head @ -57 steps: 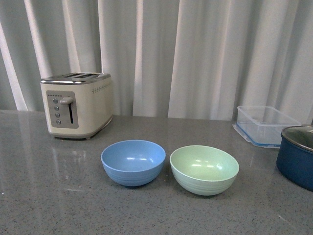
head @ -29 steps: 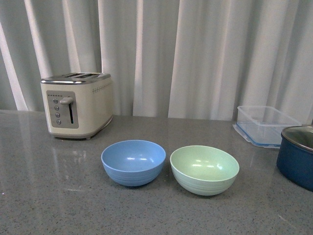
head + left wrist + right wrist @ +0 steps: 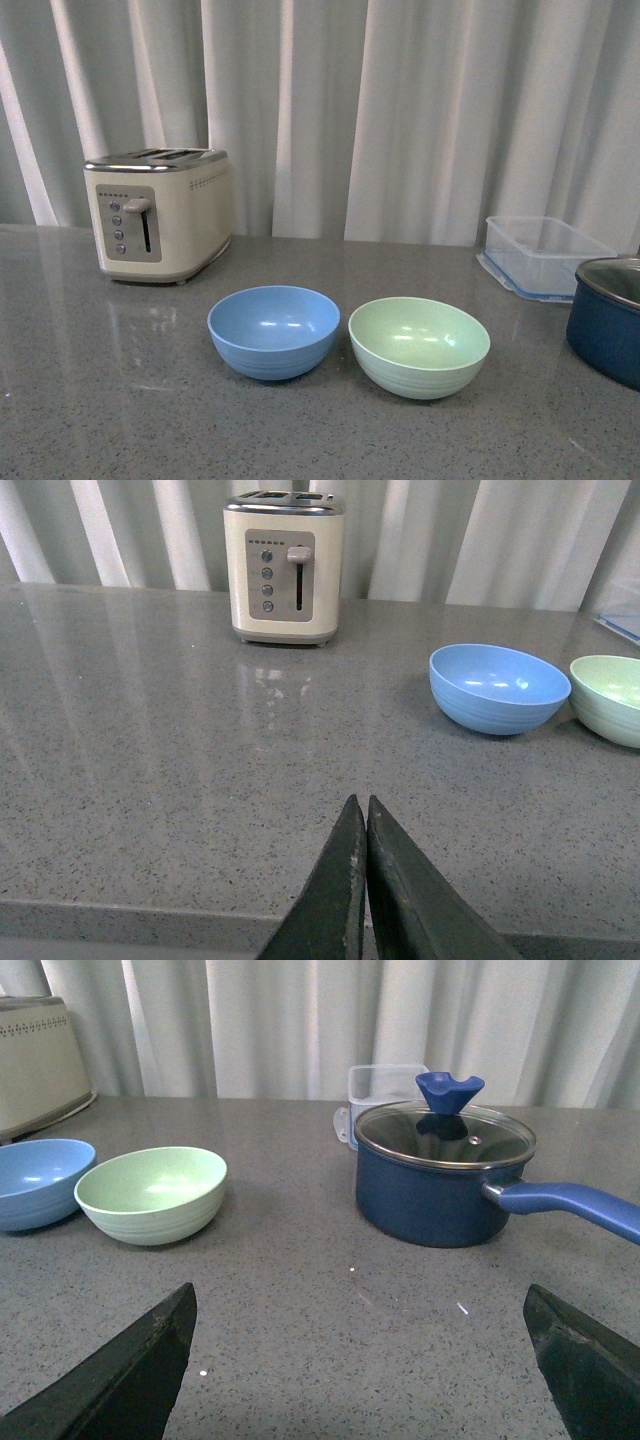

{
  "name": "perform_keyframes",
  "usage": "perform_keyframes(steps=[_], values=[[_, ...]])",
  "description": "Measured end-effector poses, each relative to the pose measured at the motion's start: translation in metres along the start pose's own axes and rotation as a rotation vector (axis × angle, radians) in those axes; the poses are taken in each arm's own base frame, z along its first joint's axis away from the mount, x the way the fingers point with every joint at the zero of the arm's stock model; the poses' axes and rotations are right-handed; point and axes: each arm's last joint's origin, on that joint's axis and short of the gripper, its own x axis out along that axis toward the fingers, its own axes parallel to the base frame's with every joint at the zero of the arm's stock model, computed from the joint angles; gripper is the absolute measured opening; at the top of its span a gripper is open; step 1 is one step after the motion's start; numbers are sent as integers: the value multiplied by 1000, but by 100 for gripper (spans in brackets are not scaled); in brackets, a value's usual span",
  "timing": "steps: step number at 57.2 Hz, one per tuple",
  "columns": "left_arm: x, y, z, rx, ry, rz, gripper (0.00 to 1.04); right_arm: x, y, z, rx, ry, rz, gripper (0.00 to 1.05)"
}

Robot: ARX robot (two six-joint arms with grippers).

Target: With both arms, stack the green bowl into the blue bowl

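The blue bowl point(image 3: 272, 331) and the green bowl point(image 3: 419, 346) stand side by side on the grey counter, both upright and empty, blue on the left, not quite touching. Neither arm shows in the front view. My left gripper point(image 3: 361, 805) is shut and empty over the counter's near edge, well short of the blue bowl point(image 3: 498, 687) and the green bowl point(image 3: 608, 696). My right gripper point(image 3: 360, 1305) is open wide and empty, low over the counter, with the green bowl point(image 3: 152, 1193) and blue bowl point(image 3: 40, 1180) ahead to one side.
A cream toaster point(image 3: 158, 214) stands at the back left. A clear plastic box point(image 3: 541, 255) sits at the back right. A dark navy pot point(image 3: 442, 1172) with a glass lid and long handle stands right of the green bowl.
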Motion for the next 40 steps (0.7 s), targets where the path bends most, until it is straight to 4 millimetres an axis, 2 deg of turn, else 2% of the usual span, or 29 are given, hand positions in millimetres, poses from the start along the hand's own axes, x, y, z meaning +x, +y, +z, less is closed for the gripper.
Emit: perform_keyframes(steps=[3, 7, 9, 11, 16, 20, 22, 23, 32, 38, 40], values=[[0, 0, 0, -1, 0, 0, 5, 0, 0, 0, 0, 0, 0, 95], [0, 0, 0, 0, 0, 0, 22, 0, 0, 0, 0, 0, 0, 95], [0, 0, 0, 0, 0, 0, 27, 0, 0, 0, 2, 4, 0, 95], [0, 0, 0, 0, 0, 1, 34, 0, 1, 0, 17, 97, 11, 95], [0, 0, 0, 0, 0, 0, 49, 6, 5, 10, 74, 571, 26, 95], [0, 0, 0, 0, -1, -2, 60, 17, 10, 17, 81, 756, 39, 95], [0, 0, 0, 0, 0, 0, 67, 26, 13, 22, 83, 792, 52, 95], [0, 0, 0, 0, 0, 0, 70, 38, 18, 30, 79, 809, 70, 95], [0, 0, 0, 0, 0, -1, 98, 91, 42, 69, 68, 793, 134, 95], [0, 0, 0, 0, 0, -1, 98, 136, 63, 88, 92, 818, 154, 95], [0, 0, 0, 0, 0, -1, 98, 144, 66, 90, 100, 824, 153, 95]])
